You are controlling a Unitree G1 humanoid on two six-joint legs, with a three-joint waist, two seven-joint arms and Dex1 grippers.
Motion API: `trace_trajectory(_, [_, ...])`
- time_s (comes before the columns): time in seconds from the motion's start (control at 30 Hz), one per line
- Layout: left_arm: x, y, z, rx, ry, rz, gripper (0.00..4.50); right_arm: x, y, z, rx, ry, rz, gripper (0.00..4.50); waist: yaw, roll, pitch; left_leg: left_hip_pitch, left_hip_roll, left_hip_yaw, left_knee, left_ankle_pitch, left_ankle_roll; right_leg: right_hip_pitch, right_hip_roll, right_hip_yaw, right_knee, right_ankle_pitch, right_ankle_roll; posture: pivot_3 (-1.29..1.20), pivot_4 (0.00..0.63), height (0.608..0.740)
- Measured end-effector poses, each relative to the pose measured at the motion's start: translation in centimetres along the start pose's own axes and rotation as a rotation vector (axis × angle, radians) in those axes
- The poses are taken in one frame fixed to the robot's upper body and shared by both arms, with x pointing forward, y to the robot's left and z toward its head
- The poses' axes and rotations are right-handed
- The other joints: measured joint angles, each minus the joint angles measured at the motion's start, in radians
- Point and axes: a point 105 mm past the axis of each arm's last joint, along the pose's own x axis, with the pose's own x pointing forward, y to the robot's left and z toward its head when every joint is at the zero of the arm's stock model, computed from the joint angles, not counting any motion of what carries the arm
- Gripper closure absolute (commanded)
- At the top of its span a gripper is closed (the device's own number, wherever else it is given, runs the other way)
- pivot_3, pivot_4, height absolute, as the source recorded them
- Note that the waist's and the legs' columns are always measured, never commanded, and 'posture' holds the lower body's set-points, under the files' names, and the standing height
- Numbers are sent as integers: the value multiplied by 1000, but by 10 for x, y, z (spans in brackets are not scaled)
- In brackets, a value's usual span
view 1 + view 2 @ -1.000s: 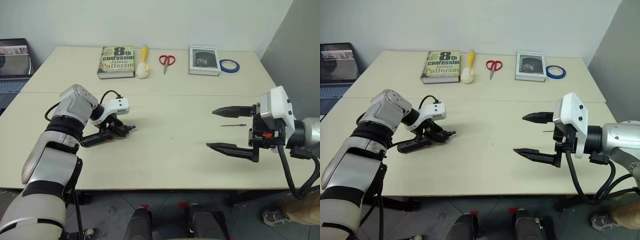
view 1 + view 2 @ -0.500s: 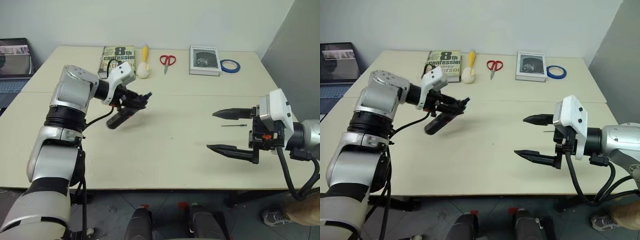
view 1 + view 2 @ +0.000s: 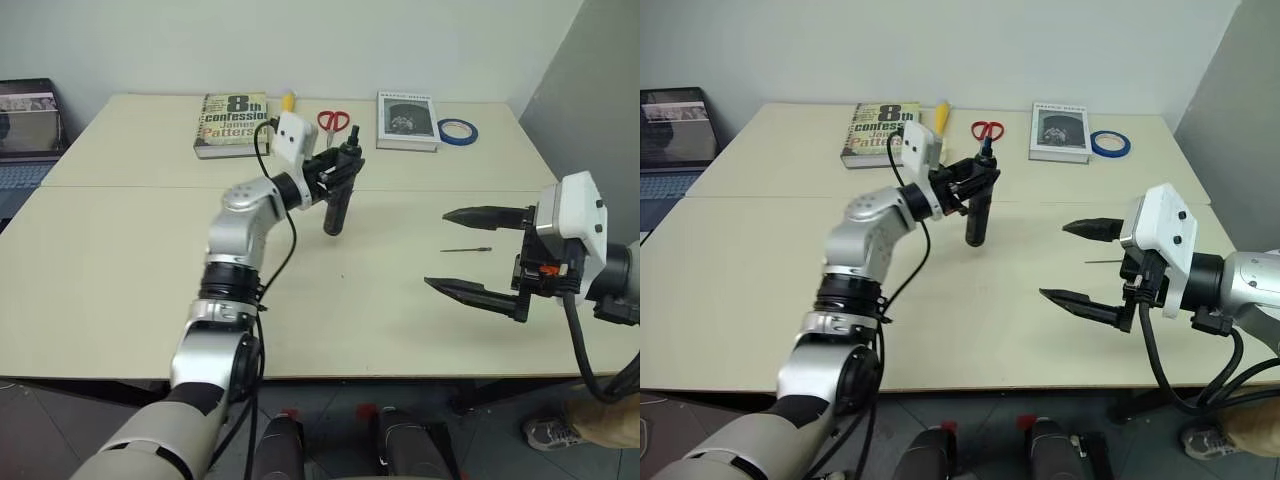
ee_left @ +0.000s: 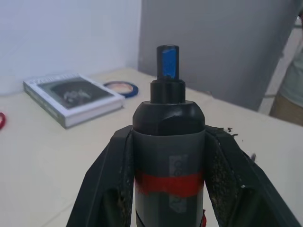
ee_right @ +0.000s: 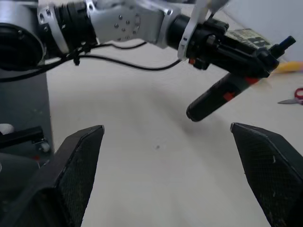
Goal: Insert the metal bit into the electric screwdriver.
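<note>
We hold the electric screwdriver [image 3: 336, 198] upright in the closed left gripper [image 3: 335, 172]. The metal bit [image 3: 466, 250] lies crosswise on the tabletop [image 3: 120, 270], nearest our open, empty right gripper [image 3: 462, 252].

Left arm stretched forward over table centre, left gripper [image 3: 338, 178] jaws clamped. Right gripper [image 3: 470, 252] jaws wide apart.
</note>
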Motion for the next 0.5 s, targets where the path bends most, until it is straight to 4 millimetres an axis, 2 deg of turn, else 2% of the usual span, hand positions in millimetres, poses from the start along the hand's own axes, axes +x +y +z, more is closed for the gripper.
trace_trajectory(0.1, [-1,2,-7,14,-45,52,2847,1,-5,1,-5,-11,-54,0,0,0,0,0,0,0,0,0,0,0,0,0,0,0,0,0,150,740])
trace_trajectory(0.33, [-12,1,-39,17,-21,88,2847,2,-9,3,-3,-27,-116,0,2,0,0,0,0,0,0,0,0,1,0,0,-1,0,0,0,150,740])
trace_trajectory(0.5, [-15,-4,-42,49,-34,79,2847,2,-10,4,-4,-29,-134,0,2,0,0,0,0,0,0,0,0,1,0,0,-1,1,0,0,150,740])
